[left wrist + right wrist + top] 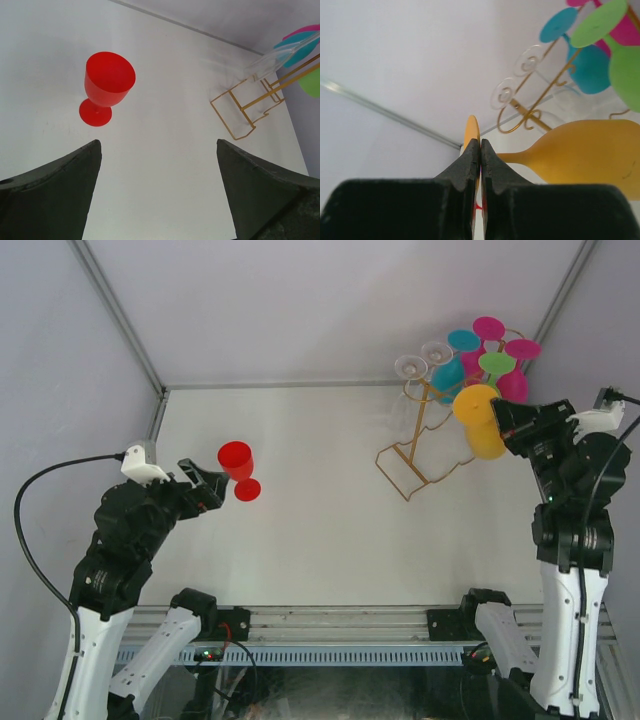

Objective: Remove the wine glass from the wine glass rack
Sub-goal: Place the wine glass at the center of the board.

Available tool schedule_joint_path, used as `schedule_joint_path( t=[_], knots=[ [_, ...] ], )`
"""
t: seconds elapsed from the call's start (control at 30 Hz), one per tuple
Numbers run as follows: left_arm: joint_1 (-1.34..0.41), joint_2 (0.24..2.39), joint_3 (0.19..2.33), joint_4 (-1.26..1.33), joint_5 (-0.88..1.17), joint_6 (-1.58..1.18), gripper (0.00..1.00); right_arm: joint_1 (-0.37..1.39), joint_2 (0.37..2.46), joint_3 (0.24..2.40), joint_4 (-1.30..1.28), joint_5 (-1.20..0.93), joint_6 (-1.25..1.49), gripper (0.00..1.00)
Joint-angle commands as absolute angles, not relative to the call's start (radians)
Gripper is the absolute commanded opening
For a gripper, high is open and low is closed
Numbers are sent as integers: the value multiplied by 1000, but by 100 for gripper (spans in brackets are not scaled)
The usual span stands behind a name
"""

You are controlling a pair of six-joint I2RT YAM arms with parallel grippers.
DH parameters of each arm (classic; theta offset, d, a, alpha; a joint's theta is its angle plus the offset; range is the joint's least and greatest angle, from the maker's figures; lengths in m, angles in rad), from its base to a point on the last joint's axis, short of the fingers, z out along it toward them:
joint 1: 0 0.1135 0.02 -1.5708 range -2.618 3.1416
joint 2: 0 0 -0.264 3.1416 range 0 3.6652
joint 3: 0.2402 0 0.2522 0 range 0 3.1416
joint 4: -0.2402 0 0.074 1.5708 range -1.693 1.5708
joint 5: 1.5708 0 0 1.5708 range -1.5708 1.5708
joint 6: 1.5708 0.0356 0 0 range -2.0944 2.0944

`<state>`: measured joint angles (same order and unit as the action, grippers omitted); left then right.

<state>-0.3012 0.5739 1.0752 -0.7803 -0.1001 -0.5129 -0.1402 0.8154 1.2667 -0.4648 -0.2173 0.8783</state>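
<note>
The gold wire wine glass rack (pixel 415 464) stands at the back right, and also shows in the left wrist view (pixel 242 109) and the right wrist view (pixel 520 108). My right gripper (pixel 498 412) (pixel 480 142) is shut on the thin foot (pixel 471 131) of a yellow wine glass (pixel 480 422) (pixel 590 155). It holds the glass upside down, in the air, just in front of the rack. A red wine glass (pixel 237 462) (pixel 107 82) stands upright on the table. My left gripper (pixel 210 485) (pixel 157 142) is open and empty just short of it.
Several glasses hang upside down on the rack: clear (pixel 410 367), teal (pixel 448 375), green (pixel 497 363) and pink (pixel 513 385). White walls and metal posts close the table at the back and sides.
</note>
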Motion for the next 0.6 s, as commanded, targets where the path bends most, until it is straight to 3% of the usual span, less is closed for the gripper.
schedule_joint_path(
  t=[0.0,0.23,0.37,0.47,0.57],
  knots=[
    [-296,584,1064,-746,-71,-508,100,-113,788,1262,-393,-369,830,0],
    [-296,575,1053,-702,3,-501,100,-10,810,1239,-332,-661,829,0],
    [-296,576,1026,-649,91,-580,100,158,818,1192,-350,-644,736,0],
    [-311,564,879,-332,336,-792,98,307,843,1155,-372,-586,670,0],
    [-364,569,766,-155,404,-910,100,442,871,1109,-360,-525,649,0]
  ],
)
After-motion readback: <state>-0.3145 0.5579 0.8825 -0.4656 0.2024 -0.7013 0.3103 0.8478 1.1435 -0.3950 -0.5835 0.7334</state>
